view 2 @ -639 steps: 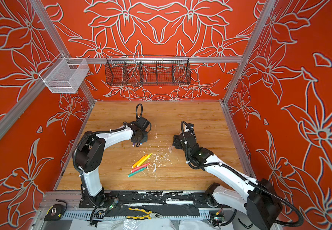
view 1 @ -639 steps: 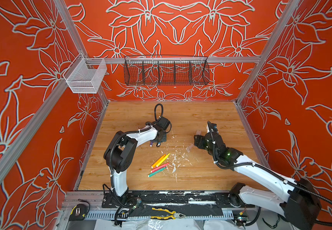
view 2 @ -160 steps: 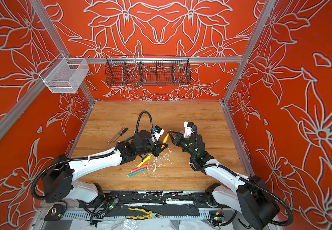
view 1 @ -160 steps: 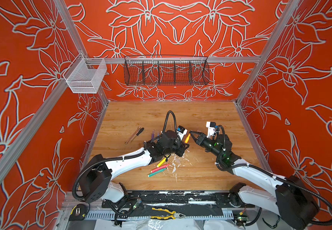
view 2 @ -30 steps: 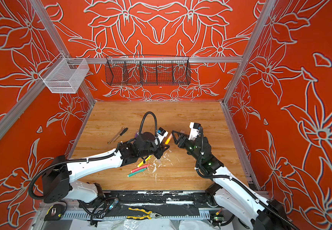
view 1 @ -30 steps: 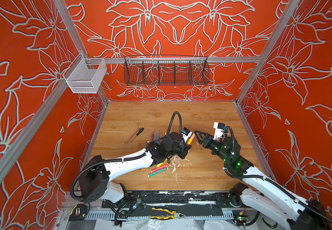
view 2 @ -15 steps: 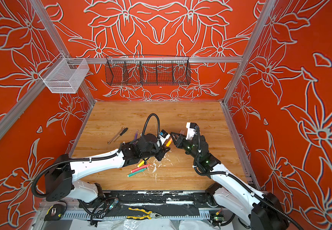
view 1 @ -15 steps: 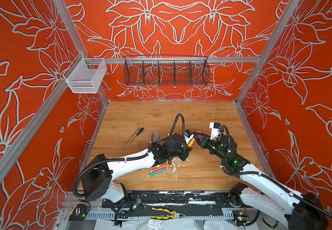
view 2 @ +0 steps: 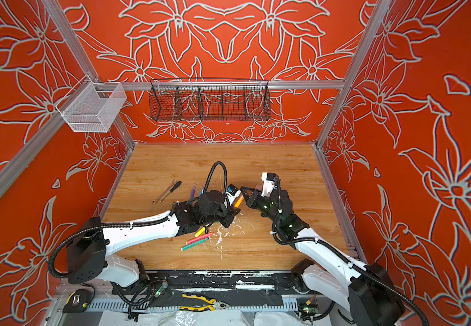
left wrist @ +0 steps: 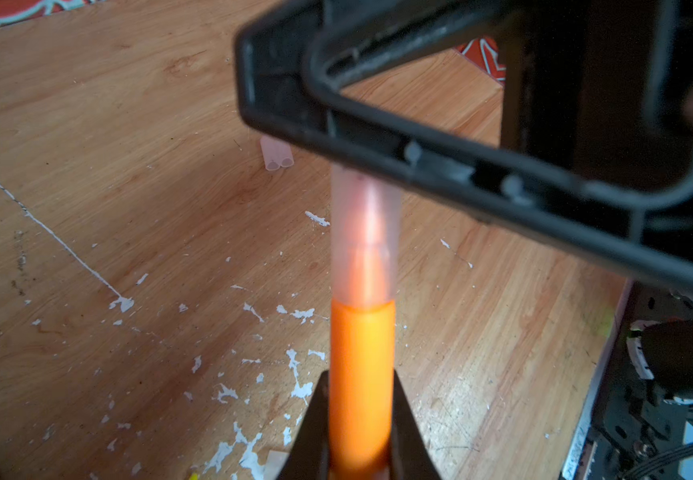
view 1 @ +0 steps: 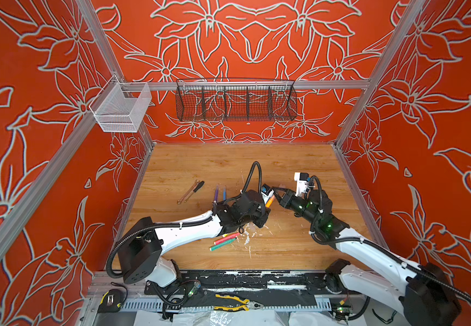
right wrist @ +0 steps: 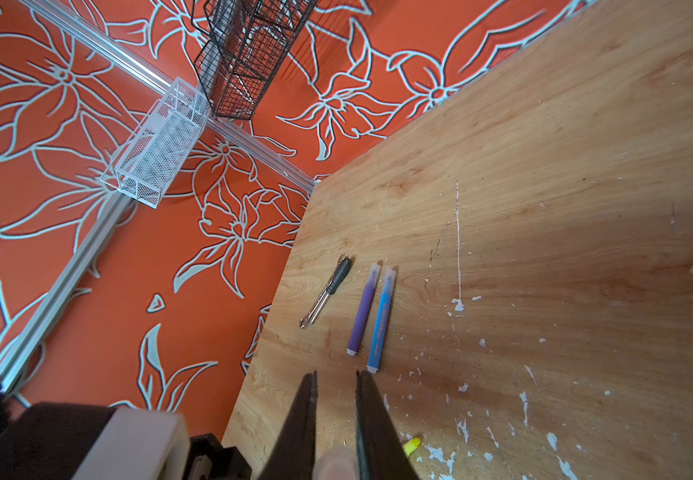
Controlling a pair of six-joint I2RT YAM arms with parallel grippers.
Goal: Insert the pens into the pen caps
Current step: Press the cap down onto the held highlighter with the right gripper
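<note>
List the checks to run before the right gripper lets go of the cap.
1. Left gripper clamped on the orange pen: ok.
2. Right gripper shut on the pen cap: ok.
3. Cap covers the pen's tip down to the orange barrel: ok.
4. Cap clicked fully home: cannot tell.
5. Purple pen and blue pen capped, lying on the table: ok.
6. Spare caps in sight on the table for the next pen: ok.
</note>
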